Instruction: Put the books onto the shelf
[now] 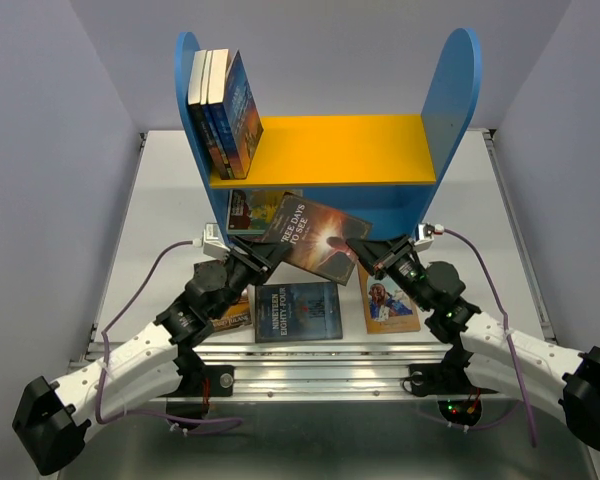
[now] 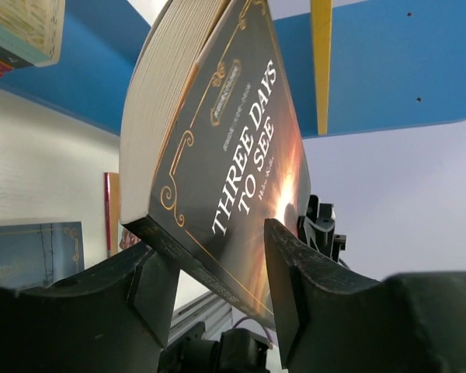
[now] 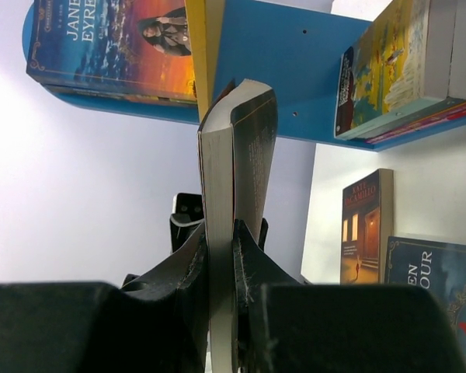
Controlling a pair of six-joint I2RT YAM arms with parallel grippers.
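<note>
A dark book titled "Three Days to See" (image 1: 315, 238) hangs tilted in the air in front of the shelf (image 1: 330, 150). My right gripper (image 1: 365, 250) is shut on its page edge (image 3: 237, 155), the jaws pressed flat on both sides. My left gripper (image 2: 221, 287) stands open around the book's lower spine corner (image 2: 217, 155), with a gap showing on each side of it. Three books (image 1: 225, 105) stand at the left end of the yellow board. Several more books are in the blue lower compartment.
On the table lie a dark blue book (image 1: 298, 310), a tan book with a figure (image 1: 388, 302) beside my right arm, and an orange-brown book (image 1: 235, 315) partly under my left arm. The shelf's blue side panels (image 1: 450, 90) rise on both sides.
</note>
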